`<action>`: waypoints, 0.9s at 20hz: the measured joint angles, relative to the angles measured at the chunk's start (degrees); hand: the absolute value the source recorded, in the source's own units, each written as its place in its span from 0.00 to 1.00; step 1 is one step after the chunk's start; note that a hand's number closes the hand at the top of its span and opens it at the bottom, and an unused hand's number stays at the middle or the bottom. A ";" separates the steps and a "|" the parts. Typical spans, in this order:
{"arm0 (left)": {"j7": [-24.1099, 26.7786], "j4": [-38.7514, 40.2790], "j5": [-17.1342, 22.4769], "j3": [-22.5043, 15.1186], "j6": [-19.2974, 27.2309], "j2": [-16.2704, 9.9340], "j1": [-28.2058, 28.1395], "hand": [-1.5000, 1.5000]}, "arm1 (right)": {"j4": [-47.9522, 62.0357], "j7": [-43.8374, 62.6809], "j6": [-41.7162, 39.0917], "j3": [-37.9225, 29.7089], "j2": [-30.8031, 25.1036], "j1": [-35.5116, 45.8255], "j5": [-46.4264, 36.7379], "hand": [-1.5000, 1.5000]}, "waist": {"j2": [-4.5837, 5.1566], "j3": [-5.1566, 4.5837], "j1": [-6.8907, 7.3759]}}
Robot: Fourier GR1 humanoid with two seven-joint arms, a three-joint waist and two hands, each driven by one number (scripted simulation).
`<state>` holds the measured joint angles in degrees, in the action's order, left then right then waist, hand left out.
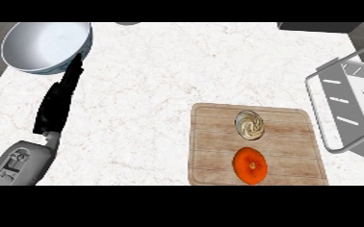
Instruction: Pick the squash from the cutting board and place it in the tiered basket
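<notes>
A wooden cutting board lies at the lower right of the counter. On it sit a pale, cream-coloured round squash toward the back and an orange round vegetable toward the front. The grey wire tiered basket stands at the right edge, partly cut off. My left hand shows at the left, black fingers straight and pointing up toward a bowl, far from the board. My right hand shows nowhere.
A large white-blue bowl sits at the back left, just beyond my left fingertips. A dark object lies at the back right corner. White marble counter spreads between bowl and board.
</notes>
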<state>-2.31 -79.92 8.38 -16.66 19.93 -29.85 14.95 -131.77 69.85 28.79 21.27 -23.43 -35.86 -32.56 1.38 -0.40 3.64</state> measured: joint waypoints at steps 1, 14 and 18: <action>0.18 0.66 -0.09 0.07 0.06 0.34 0.06 0.50 | 0.53 0.66 -0.69 0.20 0.84 1.38 -0.87 0.00 | -0.03 0.01 -0.20; 0.32 0.58 -1.04 1.04 0.39 0.96 -1.26 0.50 | 7.33 2.76 -10.04 4.05 14.91 8.54 -16.77 0.00 | -0.54 0.02 -1.45; 0.53 -0.33 -1.30 1.07 0.56 1.26 -2.66 0.50 | 8.76 2.91 -13.93 4.23 19.66 10.20 -22.21 0.00 | -0.75 0.08 -1.67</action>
<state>-1.78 -80.25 7.08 -15.59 20.48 -28.59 12.29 -123.01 72.77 14.87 25.51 -3.77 -25.65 -54.77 0.63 -0.33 1.96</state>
